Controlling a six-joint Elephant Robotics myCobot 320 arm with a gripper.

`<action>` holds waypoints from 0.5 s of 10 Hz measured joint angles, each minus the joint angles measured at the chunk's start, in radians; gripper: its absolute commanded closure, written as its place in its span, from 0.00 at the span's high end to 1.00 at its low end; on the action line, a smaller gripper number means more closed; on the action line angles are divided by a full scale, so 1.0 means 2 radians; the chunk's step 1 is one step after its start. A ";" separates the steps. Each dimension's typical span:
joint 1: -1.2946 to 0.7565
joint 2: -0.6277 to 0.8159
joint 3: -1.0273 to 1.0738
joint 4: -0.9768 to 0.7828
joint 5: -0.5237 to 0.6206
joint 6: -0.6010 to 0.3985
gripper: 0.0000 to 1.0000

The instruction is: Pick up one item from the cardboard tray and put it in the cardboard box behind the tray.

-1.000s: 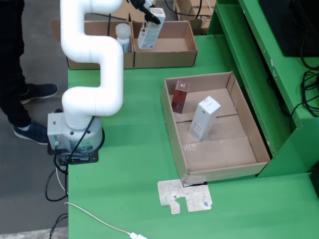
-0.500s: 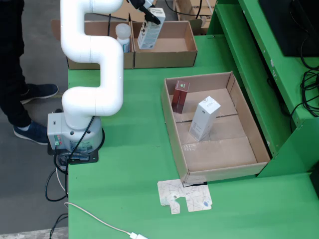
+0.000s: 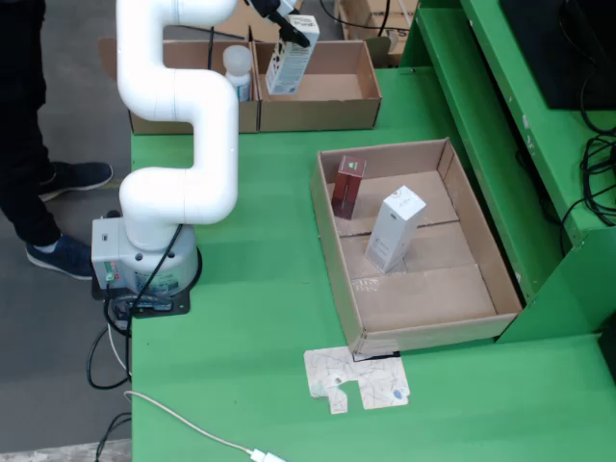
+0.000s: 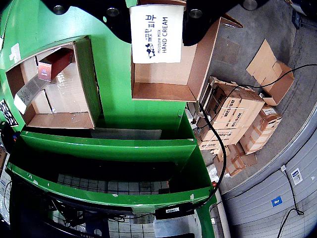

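Observation:
My gripper [image 3: 293, 35] is shut on a white hand cream box [image 3: 291, 56] and holds it above the open cardboard box [image 3: 356, 101] at the back of the green table. In the wrist view the hand cream box [image 4: 156, 33] hangs between the black fingers over the box's bare floor [image 4: 163, 74]. The cardboard tray [image 3: 342, 279] sits nearer the front and holds a dark red box [image 3: 347, 186] and a white box [image 3: 394, 229], both upright. The tray [image 4: 85, 64] also shows at left in the wrist view with the red box [image 4: 54, 64] in it.
A second cardboard box [image 3: 154, 120] at back left holds a white bottle [image 3: 238, 69]. The arm's base [image 3: 144, 265] stands at the table's left edge. A flat printed card [image 3: 356, 378] lies in front of the tray. A person's legs [image 3: 29, 144] stand at far left.

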 measured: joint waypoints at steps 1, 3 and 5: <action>0.000 0.000 0.000 0.000 0.000 0.000 0.60; -0.001 0.000 0.000 0.000 -0.002 0.000 0.80; 0.000 0.000 0.001 0.000 -0.002 0.000 1.00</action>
